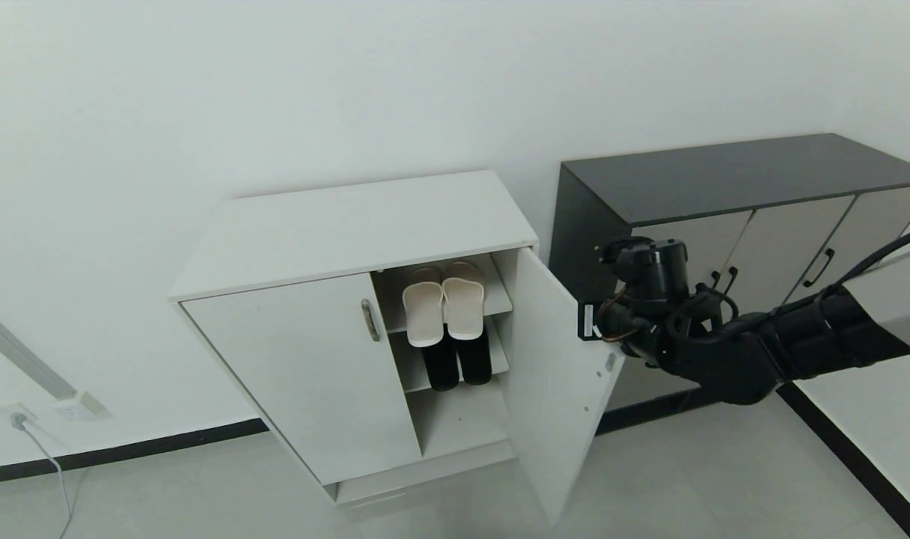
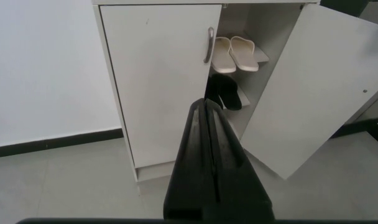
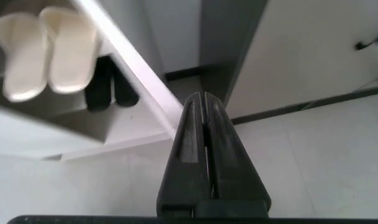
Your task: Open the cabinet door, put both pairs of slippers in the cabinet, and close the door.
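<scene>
Against a plain white wall (image 1: 275, 90), on a pale grey tiled floor (image 1: 687, 479) edged by a black skirting strip (image 1: 126, 453), stands the white 2-door wooden cabinet (image 1: 350, 224). Its left door (image 1: 298, 374) is shut; its right door (image 1: 556, 374) stands wide open. 1 pair of cream slippers (image 1: 444, 311) lies on the upper shelf, and 1 pair of black slippers (image 1: 459, 363) lies on the shelf below. The black right gripper (image 3: 204, 98), fingers pressed together, sits just beside the open door's free edge; contact cannot be told. The black left gripper (image 2: 206, 106), likewise pressed together, faces the cabinet from well apart. A dark grey sideboard (image 1: 724, 176) adjoins on the right.
</scene>
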`<state>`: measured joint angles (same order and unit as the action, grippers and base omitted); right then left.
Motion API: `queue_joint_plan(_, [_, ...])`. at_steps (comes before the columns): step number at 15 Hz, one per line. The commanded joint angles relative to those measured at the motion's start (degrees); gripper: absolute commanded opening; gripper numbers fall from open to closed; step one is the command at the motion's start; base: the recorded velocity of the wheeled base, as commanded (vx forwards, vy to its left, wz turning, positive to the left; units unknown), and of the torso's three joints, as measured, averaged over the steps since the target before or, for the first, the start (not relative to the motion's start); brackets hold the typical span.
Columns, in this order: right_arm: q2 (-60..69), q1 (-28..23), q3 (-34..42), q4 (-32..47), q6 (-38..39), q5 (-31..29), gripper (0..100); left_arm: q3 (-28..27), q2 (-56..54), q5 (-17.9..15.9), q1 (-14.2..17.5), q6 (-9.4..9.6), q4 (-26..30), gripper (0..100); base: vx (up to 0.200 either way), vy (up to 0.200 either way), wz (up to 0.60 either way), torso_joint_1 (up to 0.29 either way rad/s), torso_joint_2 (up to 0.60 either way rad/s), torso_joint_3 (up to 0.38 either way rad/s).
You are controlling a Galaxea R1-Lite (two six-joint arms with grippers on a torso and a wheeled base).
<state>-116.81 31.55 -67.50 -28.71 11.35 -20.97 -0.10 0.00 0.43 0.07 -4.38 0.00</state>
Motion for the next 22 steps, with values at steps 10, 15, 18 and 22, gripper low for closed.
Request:
queue_joint_plan(10, [4.22, 6.68, 10.19, -11.98, -3.97, 3.57, 0, 0.01, 0.00, 0.01, 0.01, -0.02, 0.00, 0, 0.000, 0.000, 0.00, 0.000, 0.00, 0.000])
queue_joint_plan(15, [4.22, 8.53, 12.13, -12.16, -4.23, 4.44, 0, 0.01, 0.09, 0.01, 0.01, -0.02, 0.00, 0, 0.000, 0.000, 0.48, 0.002, 0.00, 0.004])
queue_joint_plan(18, [4.40, 8.53, 13.80, -13.57, -4.32, 6.64, 0, 0.01, 0.00, 0.01, 0.01, -0.02, 0.00, 0, 0.000, 0.000, 0.40, 0.010, 0.00, 0.002])
queue_joint_plan(22, [4.05, 8.53, 18.63, -21.39, -5.46, 12.35, 0, 0.01, 0.00, 0.01, 0.01, -0.02, 0.00, 0, 0.000, 0.000, 0.00, 0.000, 0.00, 0.000])
